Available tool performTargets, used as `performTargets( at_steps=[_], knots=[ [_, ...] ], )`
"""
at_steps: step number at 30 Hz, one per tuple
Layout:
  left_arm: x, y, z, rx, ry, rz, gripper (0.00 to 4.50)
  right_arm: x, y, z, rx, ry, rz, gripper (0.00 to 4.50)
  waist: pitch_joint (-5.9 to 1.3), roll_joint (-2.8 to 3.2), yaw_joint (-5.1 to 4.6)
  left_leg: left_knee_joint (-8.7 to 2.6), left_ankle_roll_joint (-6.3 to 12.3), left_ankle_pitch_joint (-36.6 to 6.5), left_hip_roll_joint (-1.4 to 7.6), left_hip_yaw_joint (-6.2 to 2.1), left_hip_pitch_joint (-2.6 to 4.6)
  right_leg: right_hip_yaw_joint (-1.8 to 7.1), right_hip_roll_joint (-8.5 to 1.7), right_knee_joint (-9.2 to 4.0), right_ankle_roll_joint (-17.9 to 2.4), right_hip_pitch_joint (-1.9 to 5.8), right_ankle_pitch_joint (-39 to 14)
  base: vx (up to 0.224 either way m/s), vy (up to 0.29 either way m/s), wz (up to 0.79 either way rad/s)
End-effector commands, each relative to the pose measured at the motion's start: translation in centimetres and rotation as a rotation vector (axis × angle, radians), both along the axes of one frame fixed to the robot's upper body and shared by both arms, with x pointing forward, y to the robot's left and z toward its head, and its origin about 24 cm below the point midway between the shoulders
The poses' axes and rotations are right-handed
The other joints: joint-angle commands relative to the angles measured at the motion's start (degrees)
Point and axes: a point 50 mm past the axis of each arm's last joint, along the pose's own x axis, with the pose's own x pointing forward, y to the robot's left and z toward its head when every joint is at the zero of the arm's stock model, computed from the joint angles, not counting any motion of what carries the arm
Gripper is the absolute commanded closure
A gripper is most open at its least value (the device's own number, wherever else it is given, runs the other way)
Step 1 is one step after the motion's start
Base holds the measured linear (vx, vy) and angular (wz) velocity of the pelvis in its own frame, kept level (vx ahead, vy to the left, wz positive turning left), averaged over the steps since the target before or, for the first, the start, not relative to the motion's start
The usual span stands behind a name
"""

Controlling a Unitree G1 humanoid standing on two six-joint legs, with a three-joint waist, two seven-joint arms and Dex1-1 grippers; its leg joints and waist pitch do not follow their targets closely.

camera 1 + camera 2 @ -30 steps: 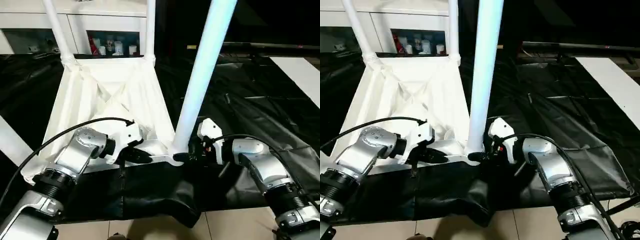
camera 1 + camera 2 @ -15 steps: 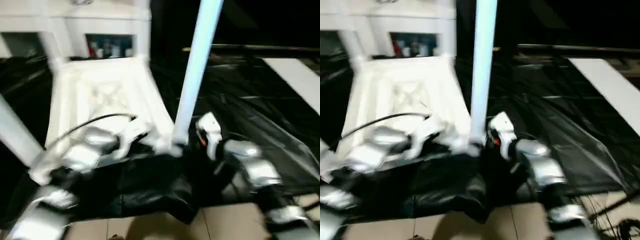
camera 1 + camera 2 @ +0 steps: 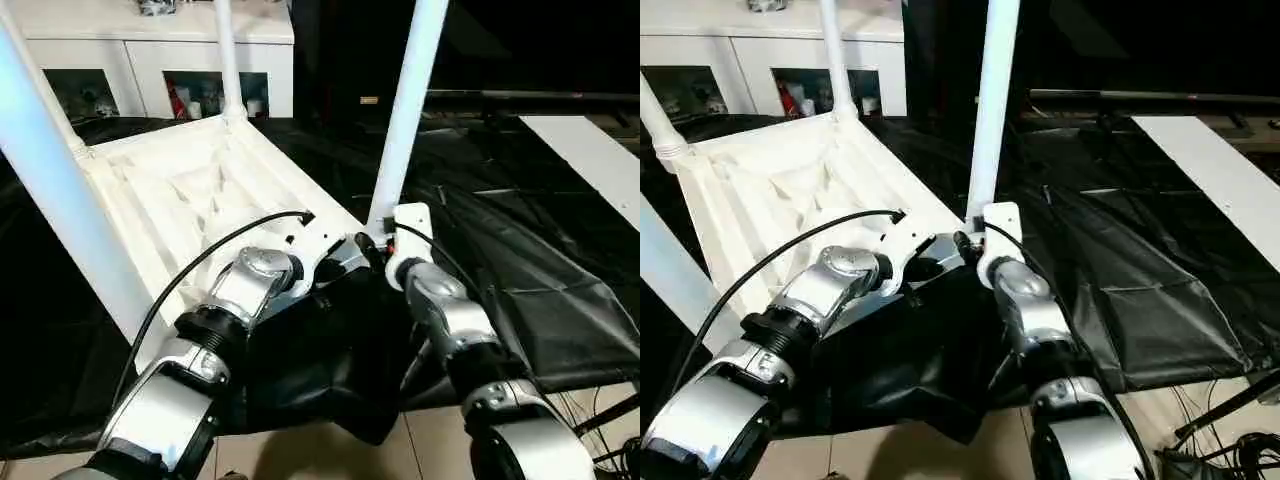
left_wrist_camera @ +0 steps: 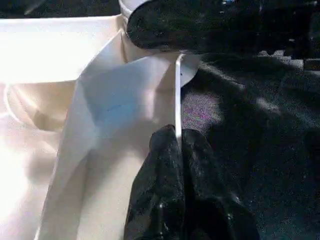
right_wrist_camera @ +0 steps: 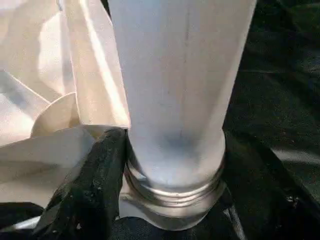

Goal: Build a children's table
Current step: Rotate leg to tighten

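Note:
The children's table lies upside down on the black sheet, its ribbed white tabletop [image 3: 190,190] facing up with white legs standing in its corner sockets. My left gripper [image 4: 177,137] is shut on the thin rim of the tabletop beside the near right corner. My right gripper [image 5: 172,165] is closed round the base of that corner's leg [image 3: 405,120], one black finger [image 5: 87,195] pressed against its collar. Another leg [image 3: 228,60] rises at the far corner. A third leg [image 3: 70,210] stands close on the left.
The black-sheeted work table [image 3: 520,270] ends just in front of me, its sheet hanging over the edge above the tiled floor [image 3: 330,450]. A white cabinet [image 3: 150,70] with glass doors stands behind. A white board [image 3: 590,150] lies at the far right.
The tabletop has turned on the sheet: its near right corner has moved away from me and the near left leg has swung in at the left. Both arms went with it, grips unchanged.

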Motion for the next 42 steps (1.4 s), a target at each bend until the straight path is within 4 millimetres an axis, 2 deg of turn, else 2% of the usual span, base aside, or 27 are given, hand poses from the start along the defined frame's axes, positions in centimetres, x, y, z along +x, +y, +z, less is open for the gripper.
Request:
performTargets(
  at_steps=[1,4,5,6,7,8,9,10,12,15,18,19,20,21,22,24,26,32,36,42],
  knots=[
    [-0.4,1.0,-1.2,0.05,0.03,0.007,4.5,-0.8,1.9,0.4,0.094,-0.02,0.172,1.19,-3.16,0.27,0.07,-4.56,-0.19,-20.7,1.73,-1.2,0.86,1.82,-2.7,-5.05,-9.6,1.72,-18.3,0.0,0.0,0.0],
    [-0.6,1.9,-1.3,0.051,0.06,-0.015,4.5,-0.7,0.8,1.2,0.091,-0.054,0.225,0.97,-3.26,0.02,-0.05,-4.66,0.64,-18.6,1.79,-1.3,0.25,1.74,-2.79,-4.77,-9.9,2.34,-17.0,0.0,0.0,0.0],
    [-0.6,1.9,-1.3,0.051,0.06,-0.015,4.5,-0.7,0.8,1.2,0.091,-0.054,0.225,0.84,-3.3,0.09,0.0,-4.68,0.69,-18.1,1.86,-1.36,0.27,1.68,-2.82,-4.74,-9.9,2.43,-17.0,0.0,0.0,0.0],
    [-0.9,2.5,-1.4,0.049,0.084,-0.038,4.5,-1.0,0.3,1.8,0.082,-0.061,0.308,0.76,-3.24,0.09,-0.04,-4.57,0.97,-17.5,1.91,-1.18,0.43,1.71,-2.75,-4.84,-10.3,2.37,-16.6,0.0,0.0,0.0],
    [-0.9,2.7,-1.5,0.048,0.089,-0.046,4.5,-1.1,0.2,1.9,0.079,-0.062,0.331,0.71,-3.25,-0.16,-0.13,-4.45,1.37,-17.3,1.82,-1.07,0.3,1.72,-2.65,-4.79,-10.4,2.39,-16.4,0.0,0.0,0.0],
    [-1.0,2.7,-1.5,0.044,0.09,-0.055,4.5,-1.1,0.1,2.0,0.075,-0.063,0.346,0.64,-3.31,0.1,-0.11,-4.45,1.47,-17.0,1.97,-1.06,0.4,1.82,-2.86,-4.71,-10.6,2.17,-16.3,0.0,0.0,0.0],
    [-1.1,2.8,-1.4,0.039,0.091,-0.066,4.5,-1.2,0.0,2.0,0.069,-0.064,0.366,0.64,-3.24,0.11,-0.2,-4.51,1.51,-17.1,1.97,-1.09,0.33,1.76,-2.82,-4.79,-10.8,2.21,-16.5,0.0,0.0,0.0],
    [-1.5,3.6,-1.5,0.029,0.111,-0.108,4.5,-1.9,-1.1,2.2,-0.015,-0.083,0.495,0.64,-3.24,-0.04,-0.12,-4.48,1.28,-16.5,2.06,-1.04,0.42,1.74,-2.83,-4.73,-11.0,2.18,-16.4,0.0,0.0,0.0],
    [-2.0,4.4,-1.5,0.03,0.125,-0.158,4.5,-2.7,-2.3,2.1,-0.106,-0.089,0.614,0.64,-3.24,0.03,0.26,-4.38,1.66,-16.0,2.28,-1.06,0.38,1.74,-2.83,-4.59,-11.0,2.38,-14.9,0.0,0.0,0.0],
    [-2.4,5.0,-1.4,0.036,0.127,-0.205,4.5,-3.2,-3.3,2.1,-0.152,-0.085,0.677,0.64,-3.31,-0.01,0.21,-4.31,1.96,-15.8,2.19,-0.85,0.49,1.79,-2.69,-4.37,-12.1,2.14,-13.1,0.0,0.0,0.0],
    [-3.1,5.5,-0.9,0.009,0.126,-0.296,4.5,-3.7,-4.3,2.3,-0.195,-0.077,0.739,0.64,-3.21,0.04,0.25,-4.49,1.76,-16.3,2.4,-0.97,0.55,1.78,-2.92,-4.38,-12.5,2.22,-14.3,0.0,0.0,0.0],
    [-3.1,5.5,-0.8,0.006,0.124,-0.308,4.5,-3.7,-4.3,2.3,-0.196,-0.076,0.742,0.64,-3.19,0.08,0.23,-4.45,1.74,-16.3,2.37,-0.87,0.62,1.83,-2.82,-4.43,-12.6,2.09,-14.2,0.0,0.0,0.0],
    [-3.9,5.6,-0.2,-0.025,0.104,-0.421,4.5,-3.9,-4.5,2.4,-0.201,-0.071,0.765,0.64,-3.14,0.03,0.31,-4.5,1.72,-16.3,2.37,-0.94,0.62,1.82,-2.87,-4.42,-12.8,2.11,-14.3,0.0,0.0,0.0],
    [-3.9,5.6,-0.2,-0.025,0.104,-0.421,4.5,-3.9,-4.5,2.4,-0.201,-0.071,0.765,0.64,-3.22,0.16,0.41,-4.55,1.69,-16.4,2.49,-0.99,0.65,1.84,-2.94,-4.37,-12.7,2.13,-14.3,0.0,0.0,0.0],
    [-4.3,5.8,0.2,-0.039,0.111,-0.471,4.5,-4.0,-4.5,2.5,-0.199,-0.07,0.787,0.64,-3.24,-0.01,0.32,-4.53,1.68,-16.1,2.43,-0.82,0.65,1.88,-2.82,-4.24,-12.8,2.08,-13.5,0.0,0.0,0.0],
    [-5.0,6.1,0.6,-0.044,0.124,-0.529,4.5,-4.2,-4.4,2.6,-0.199,-0.069,0.813,0.64,-3.29,0.32,0.5,-4.46,1.87,-15.1,2.52,-0.63,0.92,1.9,-2.59,-3.94,-13.7,1.91,-10.8,0.0,0.0,0.0],
    [-5.2,6.2,0.8,-0.04,0.13,-0.538,4.5,-4.3,-4.2,2.6,-0.205,-0.07,0.837,0.64,-3.32,0.26,0.64,-4.52,1.81,-14.5,2.63,-0.7,0.83,1.9,-2.66,-3.67,-14.0,2.08,-9.6,0.0,0.0,0.0],
    [-5.2,6.3,0.9,-0.034,0.124,-0.537,4.5,-4.6,-3.7,2.5,-0.186,-0.067,0.89,0.64,-3.32,0.02,1.58,-4.46,1.01,-14.6,2.49,-0.56,0.98,1.99,-2.83,-3.8,-13.3,2.08,-11.3,0.0,0.0,0.0],
    [-5.2,6.3,0.9,-0.035,0.122,-0.543,4.5,-4.7,-3.6,2.4,-0.173,-0.06,0.907,0.64,-3.45,-0.05,1.63,-4.39,1.05,-13.7,2.45,-0.62,0.88,1.93,-2.8,-3.64,-13.0,2.2,-10.5,0.0,0.0,0.0],
    [-5.3,6.4,1.0,-0.022,0.122,-0.54,4.5,-4.9,-3.6,2.1,-0.172,-0.037,0.931,1.21,-3.57,-0.09,1.7,-4.17,1.79,-11.9,2.38,-0.55,0.81,1.86,-2.74,-3.33,-13.7,2.36,-8.1,0.0,0.0,0.0]
  ],
)
